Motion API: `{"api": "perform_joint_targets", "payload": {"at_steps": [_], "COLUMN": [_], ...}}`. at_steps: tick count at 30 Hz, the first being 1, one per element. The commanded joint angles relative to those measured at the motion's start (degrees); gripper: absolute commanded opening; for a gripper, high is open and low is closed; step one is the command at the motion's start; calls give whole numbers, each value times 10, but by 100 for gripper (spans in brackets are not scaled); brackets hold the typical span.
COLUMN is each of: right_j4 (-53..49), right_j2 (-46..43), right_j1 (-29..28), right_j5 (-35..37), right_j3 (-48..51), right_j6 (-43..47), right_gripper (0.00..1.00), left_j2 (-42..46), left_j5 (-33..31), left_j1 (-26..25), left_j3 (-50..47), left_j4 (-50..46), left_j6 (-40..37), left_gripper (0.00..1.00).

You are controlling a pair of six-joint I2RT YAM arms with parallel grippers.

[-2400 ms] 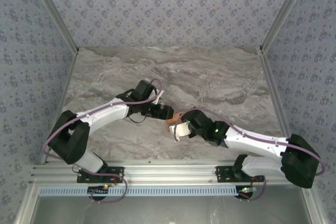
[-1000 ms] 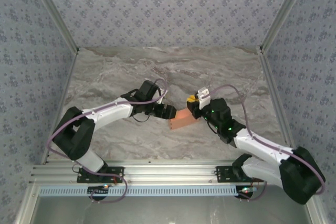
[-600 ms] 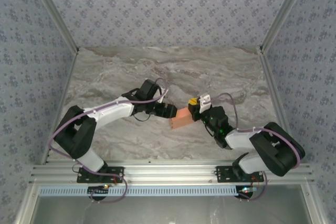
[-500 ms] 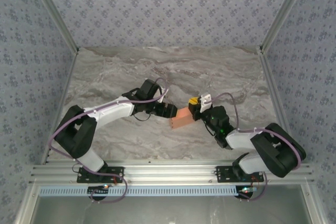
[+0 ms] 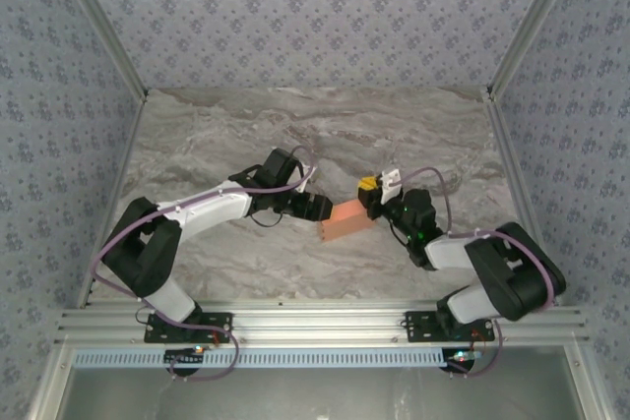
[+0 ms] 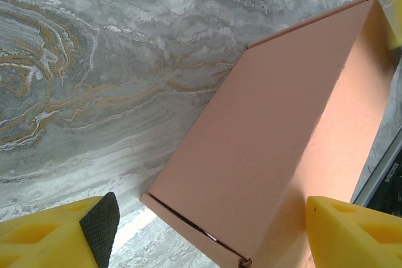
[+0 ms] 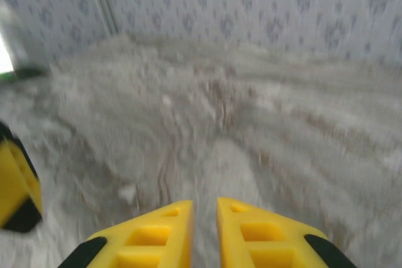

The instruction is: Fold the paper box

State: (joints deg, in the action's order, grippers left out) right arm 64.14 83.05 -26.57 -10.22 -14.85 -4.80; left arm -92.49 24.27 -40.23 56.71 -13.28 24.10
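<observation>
Left claw (image 6: 207, 233) is being held spread astride the paper box (image 5: 346, 218), mid bench (image 5: 246, 125), to steady it; right claw (image 7: 204, 230), closed up empty, is being set at its end, probably pressing a flap.

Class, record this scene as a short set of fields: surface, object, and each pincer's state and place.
surface: marble-patterned table
object: salmon-orange paper box, lying on the table between the two arms
left pincer: open, one finger on either side of the box's end
right pincer: jaws almost together with nothing between them, by the box's far corner; contact unclear
</observation>
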Motion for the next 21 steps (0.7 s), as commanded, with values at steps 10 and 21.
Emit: {"api": "perform_joint_targets", "payload": {"at_steps": [10, 21], "right_j4": [0, 15], "right_j2": [33, 51], "right_j1": [7, 9], "right_j5": [-32, -49], "right_j3": [-8, -12], "right_j6": [18, 6], "right_gripper": [19, 19], "left_j2": [86, 117], "left_j5": [-112, -110], "left_j1": [4, -4], "left_j3": [31, -79], "left_j4": [-78, 28], "left_j6": [-5, -28], "left_gripper": [77, 83]}}
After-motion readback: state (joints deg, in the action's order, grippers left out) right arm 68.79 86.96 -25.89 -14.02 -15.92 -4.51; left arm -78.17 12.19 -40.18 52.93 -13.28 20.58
